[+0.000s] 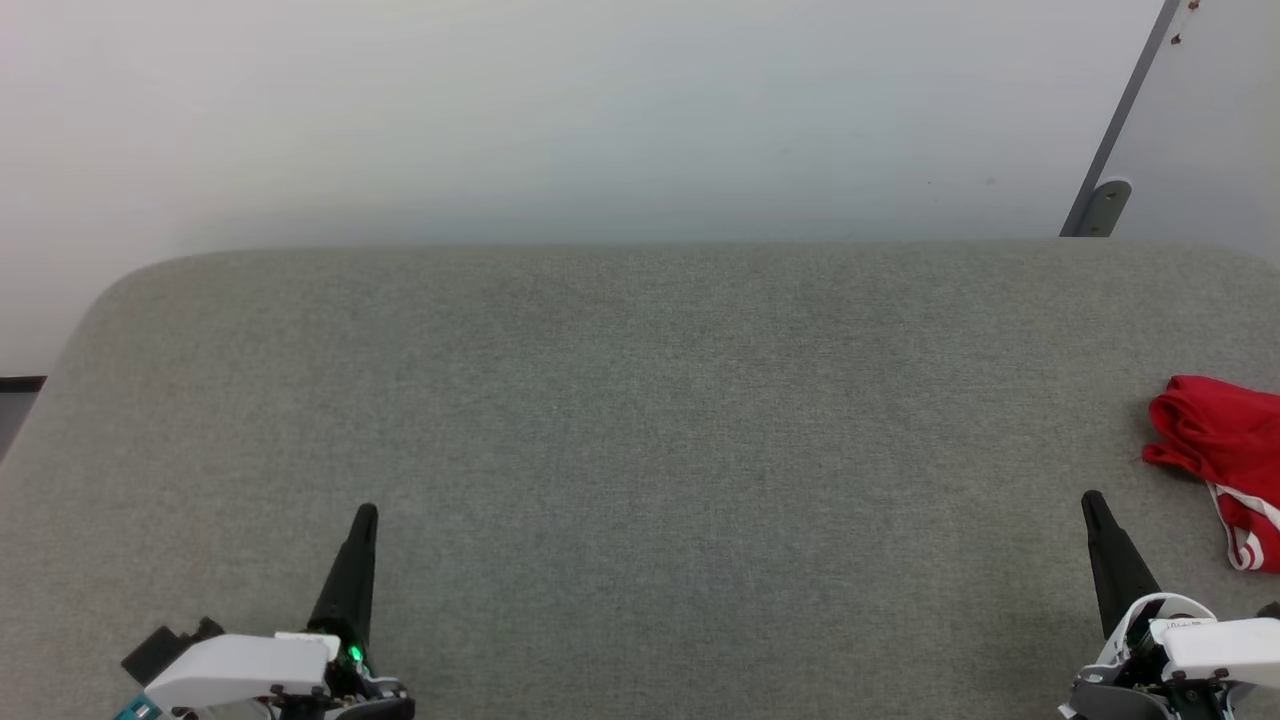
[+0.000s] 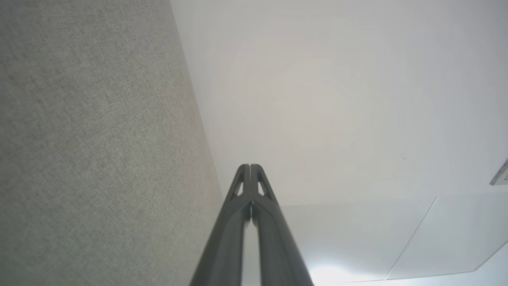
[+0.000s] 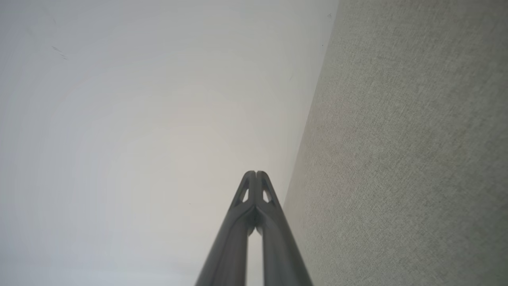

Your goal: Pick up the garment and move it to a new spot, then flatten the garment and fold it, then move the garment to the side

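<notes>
Garment [image 1: 1218, 432] lies on the grey cloth-covered table [image 1: 640, 400], off to the outer side of the right gripper [image 1: 1093, 498] and a little beyond its tip, near it but not touching. Red cloth in a rumpled heap, with a strip of red-and-white trim at the end nearest the gripper. The rest runs off the picture's edge, so the full shape cannot be told. No lettering visible. Right gripper: fingers pressed together, nothing between them, tip pointing away from the robot over bare table. Left gripper [image 1: 367, 512]: likewise closed on nothing, well apart from the garment, with the right gripper and a wide stretch of table between. Both wrist views agree: two dark fingers meeting at the tips, grey table to one side, pale wall [image 1: 600, 120] ahead. Judgement on progress: the garment sits at the side, which is where the last part of the task wants it, yet what shows looks bunched, not a flat tidy fold. Scene fits two readings: a heap waiting off to the side for pick-up, or a bundle set aside after folding, with any neat part out of frame. Pictures do not settle which. Neither gripper has hold of it now.
</notes>
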